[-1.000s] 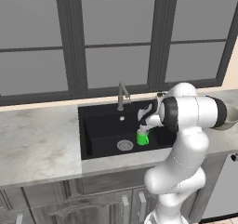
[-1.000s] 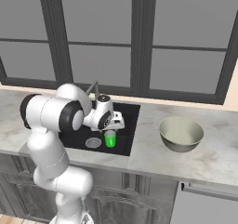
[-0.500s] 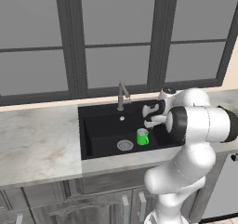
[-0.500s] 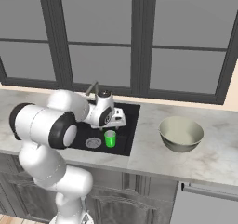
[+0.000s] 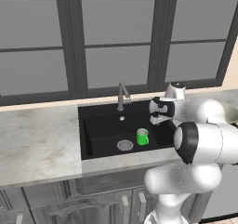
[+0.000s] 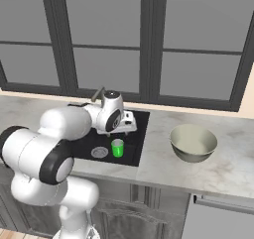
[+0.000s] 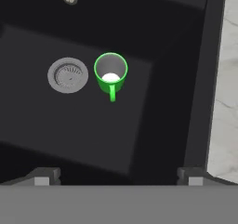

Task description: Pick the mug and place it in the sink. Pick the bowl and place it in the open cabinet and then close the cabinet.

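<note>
Gripper point(image 7: 119, 174) spread wide and empty above the black sink point(image 7: 56, 125); bright green mug point(image 7: 110, 73) upright, handle toward 6 o'clock, drain point(image 7: 68, 75) at its 9.

Rendered frames, even diffuse light, no visible source. Shadows faint; soft shading inside black sink point(image 7: 176, 102) leaves basin floor dim. Marble counter point(image 5: 32, 144) bright, no glare. Base views slightly soft, low in detail; hand view sharper. No edge distortion, no motion blur.

Glossy white rounded arm point(image 5: 200, 139), dark joint bands.
</note>
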{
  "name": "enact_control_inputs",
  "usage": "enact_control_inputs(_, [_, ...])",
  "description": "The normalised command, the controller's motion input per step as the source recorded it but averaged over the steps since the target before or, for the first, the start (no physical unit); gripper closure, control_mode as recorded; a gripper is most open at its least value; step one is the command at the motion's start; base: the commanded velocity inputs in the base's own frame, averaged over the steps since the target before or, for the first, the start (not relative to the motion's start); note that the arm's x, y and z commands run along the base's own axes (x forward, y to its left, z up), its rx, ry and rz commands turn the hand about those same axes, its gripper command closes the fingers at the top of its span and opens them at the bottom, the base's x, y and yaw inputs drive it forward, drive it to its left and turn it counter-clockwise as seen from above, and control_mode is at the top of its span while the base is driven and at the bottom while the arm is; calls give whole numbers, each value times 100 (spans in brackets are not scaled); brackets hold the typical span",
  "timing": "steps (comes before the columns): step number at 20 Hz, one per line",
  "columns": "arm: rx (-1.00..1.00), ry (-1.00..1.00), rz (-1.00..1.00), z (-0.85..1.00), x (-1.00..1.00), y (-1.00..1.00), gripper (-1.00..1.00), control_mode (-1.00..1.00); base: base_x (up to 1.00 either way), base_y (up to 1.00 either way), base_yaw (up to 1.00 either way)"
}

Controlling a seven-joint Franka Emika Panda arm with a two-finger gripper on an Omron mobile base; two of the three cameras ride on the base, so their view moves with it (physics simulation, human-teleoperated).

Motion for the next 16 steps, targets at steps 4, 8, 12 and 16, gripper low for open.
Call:
enact_control_inputs(4, [-3, -3, 0, 33, -15, -8, -100, -100, 0, 0, 0])
enact_control_inputs(8, [-5, -6, -2, 29, -11, -6, -100, -100, 0, 0, 0])
enact_control_inputs(12, [-1, -1, -3, 26, -18, -10, -100, -100, 0, 0, 0])
enact_control_inputs(16, [0, -4, -5, 15, -33, -15, -100, -100, 0, 0, 0])
